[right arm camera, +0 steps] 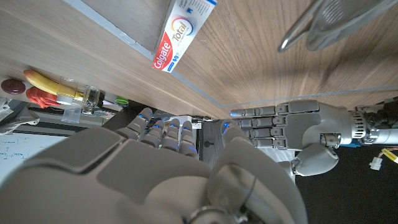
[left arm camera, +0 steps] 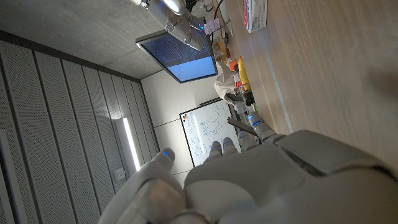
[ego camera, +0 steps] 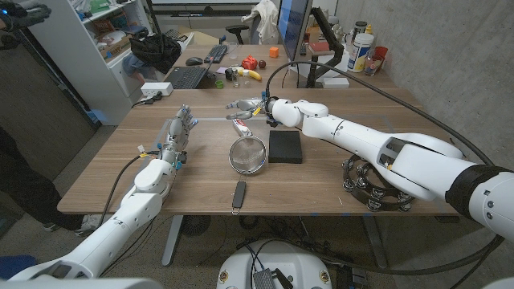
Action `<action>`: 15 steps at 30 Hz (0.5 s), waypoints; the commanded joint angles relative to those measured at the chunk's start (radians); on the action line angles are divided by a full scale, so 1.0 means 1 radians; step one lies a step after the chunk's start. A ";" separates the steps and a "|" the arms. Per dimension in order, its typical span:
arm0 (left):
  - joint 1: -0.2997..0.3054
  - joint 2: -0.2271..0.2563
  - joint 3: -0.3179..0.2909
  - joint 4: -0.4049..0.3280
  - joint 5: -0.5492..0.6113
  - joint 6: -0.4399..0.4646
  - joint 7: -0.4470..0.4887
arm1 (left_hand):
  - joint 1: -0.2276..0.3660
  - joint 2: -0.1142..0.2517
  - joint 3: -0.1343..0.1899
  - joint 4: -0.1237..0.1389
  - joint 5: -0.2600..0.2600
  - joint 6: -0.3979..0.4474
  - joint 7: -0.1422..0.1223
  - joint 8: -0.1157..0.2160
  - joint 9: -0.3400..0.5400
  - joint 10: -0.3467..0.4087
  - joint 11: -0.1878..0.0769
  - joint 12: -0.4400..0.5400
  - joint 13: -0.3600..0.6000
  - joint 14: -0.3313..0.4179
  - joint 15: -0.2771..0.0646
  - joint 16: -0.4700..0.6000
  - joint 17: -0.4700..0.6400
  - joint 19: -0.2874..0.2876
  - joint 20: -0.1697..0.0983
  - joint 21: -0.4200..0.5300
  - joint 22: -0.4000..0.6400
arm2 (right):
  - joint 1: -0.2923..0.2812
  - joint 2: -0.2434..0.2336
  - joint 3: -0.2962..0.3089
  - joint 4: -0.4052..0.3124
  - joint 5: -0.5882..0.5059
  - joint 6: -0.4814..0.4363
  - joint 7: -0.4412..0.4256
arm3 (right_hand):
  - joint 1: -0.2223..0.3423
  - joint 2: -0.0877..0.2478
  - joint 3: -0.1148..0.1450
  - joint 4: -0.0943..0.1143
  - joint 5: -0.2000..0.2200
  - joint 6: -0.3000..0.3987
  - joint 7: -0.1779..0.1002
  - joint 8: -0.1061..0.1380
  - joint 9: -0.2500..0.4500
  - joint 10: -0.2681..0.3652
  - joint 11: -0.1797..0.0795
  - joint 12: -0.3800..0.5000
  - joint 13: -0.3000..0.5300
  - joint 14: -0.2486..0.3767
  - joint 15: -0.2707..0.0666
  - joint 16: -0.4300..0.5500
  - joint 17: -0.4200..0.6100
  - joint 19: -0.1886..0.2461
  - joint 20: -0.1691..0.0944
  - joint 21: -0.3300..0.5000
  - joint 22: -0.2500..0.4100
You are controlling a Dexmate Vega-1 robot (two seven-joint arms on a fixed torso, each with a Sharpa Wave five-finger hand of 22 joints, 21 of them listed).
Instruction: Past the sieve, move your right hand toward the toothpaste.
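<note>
The toothpaste (right arm camera: 183, 30), a white and red box printed "Colgate Total", lies flat on the table (ego camera: 120, 172) just ahead of the right hand's (ego camera: 250, 107) fingertips (right arm camera: 163, 126), not yet touched; in the head view the box (ego camera: 242, 124) sits just below that hand, by the sieve's (ego camera: 247, 154) rim, opposite its handle. The right hand's fingers reach forward side by side, slightly curled, with nothing between them, and the thumb stands apart, which suits an approach rather than a grasp. The arm stretches across the table with the hand already beyond the sieve's mesh bowl, so the reach past it looks nearly complete and only a short closing move toward the box seems left. The sieve's rim and wire loop (right arm camera: 329, 22) show off to the thumb's side of the box, well clear of the fingers. A black block (ego camera: 285, 146) lies under the forearm, beside the sieve. The left hand (ego camera: 178, 132) waits well apart, standing on its edge with fingers extended and spread, holding nothing. The sieve's dark handle points to the table's front edge, and a tambourine (ego camera: 371, 186) sits beneath the right upper arm.
</note>
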 commanded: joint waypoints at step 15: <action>0.027 0.009 -0.011 -0.025 -0.002 0.008 0.018 | -0.001 0.092 -0.005 0.000 0.007 -0.059 -0.006 0.008 0.005 -0.064 -0.002 0.006 0.006 -0.096 -0.036 0.009 0.003 -0.124 -0.074 0.002 0.005 | 0.016 0.018 -0.034 0.028 -0.034 0.006 -0.004 | 0.014 -0.003 0.004 -0.005 0.005 -0.005 -0.006 0.001 0.006 -0.018 0.002 0.000 0.002 -0.007 -0.003 0.003 0.002 0.009 -0.065 -0.004 0.002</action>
